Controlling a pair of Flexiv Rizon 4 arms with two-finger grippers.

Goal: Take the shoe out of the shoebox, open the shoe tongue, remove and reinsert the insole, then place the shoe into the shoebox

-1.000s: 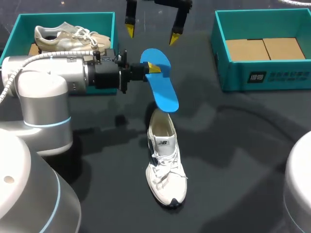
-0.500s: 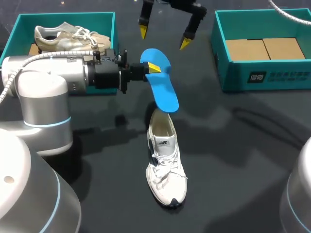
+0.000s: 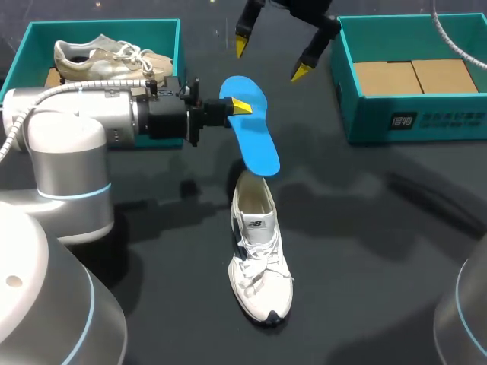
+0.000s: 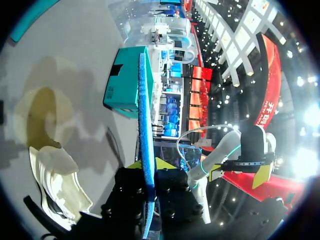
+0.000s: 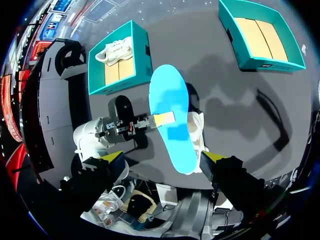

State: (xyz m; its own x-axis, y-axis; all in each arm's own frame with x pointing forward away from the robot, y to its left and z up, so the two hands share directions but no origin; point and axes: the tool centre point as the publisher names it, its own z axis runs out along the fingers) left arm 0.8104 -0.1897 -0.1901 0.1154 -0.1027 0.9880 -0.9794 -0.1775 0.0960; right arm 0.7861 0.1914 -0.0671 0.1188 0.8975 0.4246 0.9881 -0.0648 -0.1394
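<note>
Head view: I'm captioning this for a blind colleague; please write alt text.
The left gripper holds a blue insole over the heel of a white shoe lying on the dark table. The right gripper hangs open beyond it. The left shoebox holds a second shoe; the right shoebox shows only cardboard.

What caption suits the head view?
Left fingers hold the blue insole above the white shoe; right fingers hang open beyond.

You're looking down on a dark, matte worktop [image 3: 380,258] that fills the scene. Soft, blurred shadows [image 3: 426,196] lie across it at the middle and on the right, with a fainter one on the left.
</note>
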